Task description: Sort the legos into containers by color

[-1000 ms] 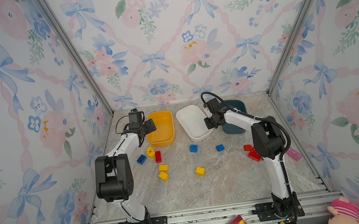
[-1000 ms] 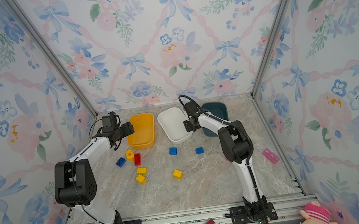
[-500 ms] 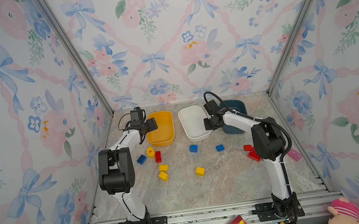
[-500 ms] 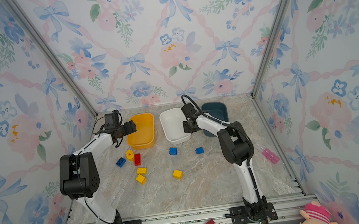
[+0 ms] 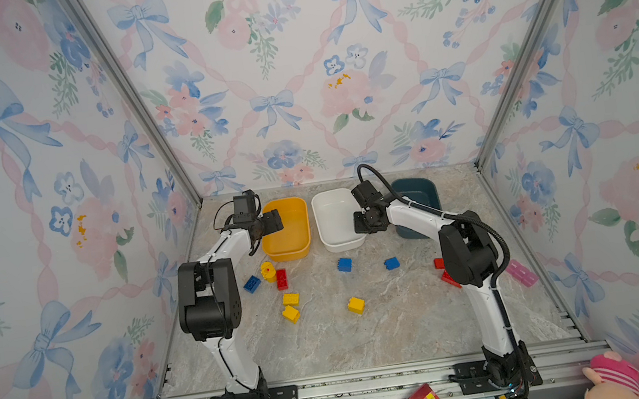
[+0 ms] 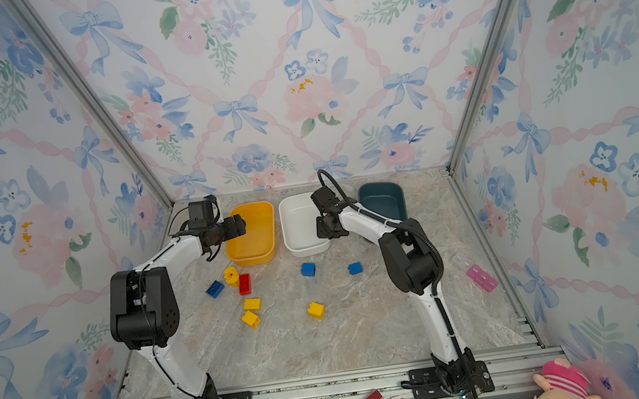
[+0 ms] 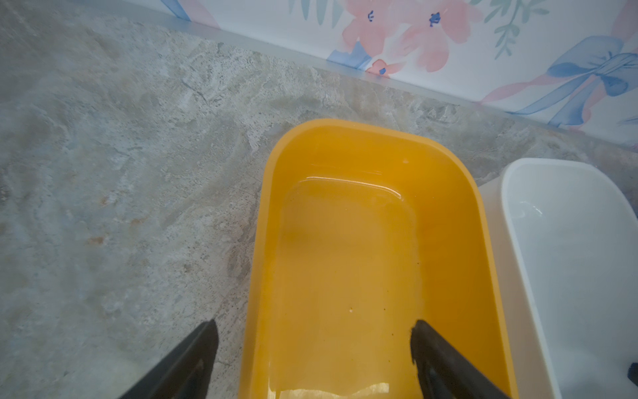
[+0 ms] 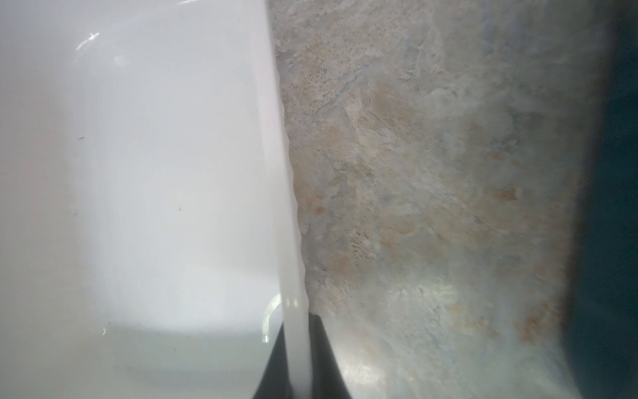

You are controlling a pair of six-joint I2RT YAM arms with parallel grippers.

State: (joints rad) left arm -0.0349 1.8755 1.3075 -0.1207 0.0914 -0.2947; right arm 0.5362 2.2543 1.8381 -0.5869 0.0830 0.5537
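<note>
**Operator:** Where my left arm reaches the yellow tub, how do the left jaws stand?

**Spotter:** Wide apart, with nothing between them. In your left wrist view one finger is over the bare bench and the other is over the tub's floor, so they straddle its long side wall. You cannot tell whether either one touches it.

**Operator:** And the right arm?

**Spotter:** Your right jaws are pinched tight on the white tub. The right wrist view shows its thin side wall squeezed between the two dark fingers. That is the side facing the teal tub, with a strip of bench between the two tubs. The three tubs stand in a row at the back, the white one in the middle.

**Operator:** Where are the bricks?

**Spotter:** Every one you can see lies on the bench, in front of the tubs.
- **In front of the yellow tub:** a blue brick, a round yellow piece and a red brick sit close together.
- **Closer to you than those:** two yellow bricks lie just beside each other.
- **Near the middle:** a third yellow brick lies alone.
- **In front of the white tub:** two more blue bricks lie apart from each other.
- **By your right arm's elbow:** two red pieces are partly hidden.
- **By the right wall:** a pink block lies there.
</note>
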